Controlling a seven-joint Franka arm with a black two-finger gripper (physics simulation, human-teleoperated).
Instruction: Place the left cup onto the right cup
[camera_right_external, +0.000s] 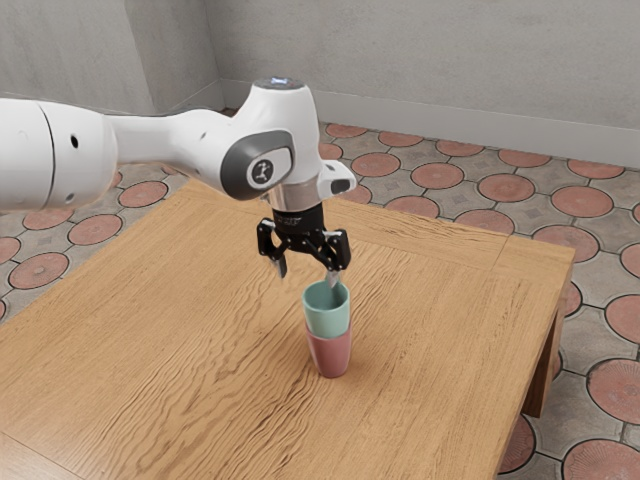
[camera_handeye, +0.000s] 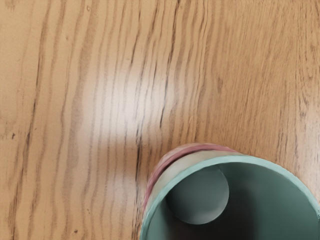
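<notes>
The white seven-joint arm (camera_right_external: 150, 140) is built of thick, glossy, rounded segments that join smoothly. Two small dark screw holes (camera_right_external: 73, 140) dot its widest segment. Near the wrist sits a grey oval joint cap (camera_right_external: 258, 165) bearing a small white mark, and a flat blue-tinted disc (camera_right_external: 280, 82) tops the last joint. Under a short grey-and-black collar (camera_right_external: 296, 214) is the black two-finger gripper (camera_right_external: 308, 277), angular in body, its fingers (camera_right_external: 280, 262) ending in paler tips.

Grained, softly glossy wooden table (camera_right_external: 150, 350); smooth matt cups (camera_right_external: 328, 326).
</notes>
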